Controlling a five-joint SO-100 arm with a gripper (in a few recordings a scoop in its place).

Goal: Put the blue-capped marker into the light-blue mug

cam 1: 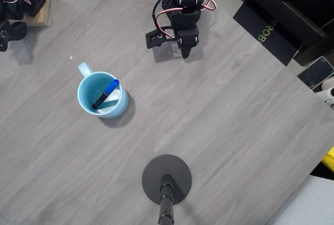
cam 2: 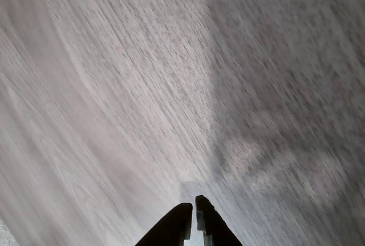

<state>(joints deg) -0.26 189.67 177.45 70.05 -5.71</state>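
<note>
Marker: blue-capped marker [cam 1: 106, 93], we are seeing it leaning inside the glossy round light-blue mug [cam 1: 121, 107], left of centre.
Gripper: black gripper [cam 1: 186, 52], tips are pinching together, empty, over the grey woodgrain table [cam 1: 219, 105].

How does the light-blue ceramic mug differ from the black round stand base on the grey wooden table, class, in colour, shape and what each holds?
Colour: the light-blue ceramic mug is pale and glossy; the black round stand base is dark and matt.
Shape: the mug is a hollow cup with a loop handle; the base is a flat disc.
Contents: the mug holds the blue-capped marker, leaning inside; the base carries a black pole.
Both look round from above and rest on the grey wooden table.
</note>
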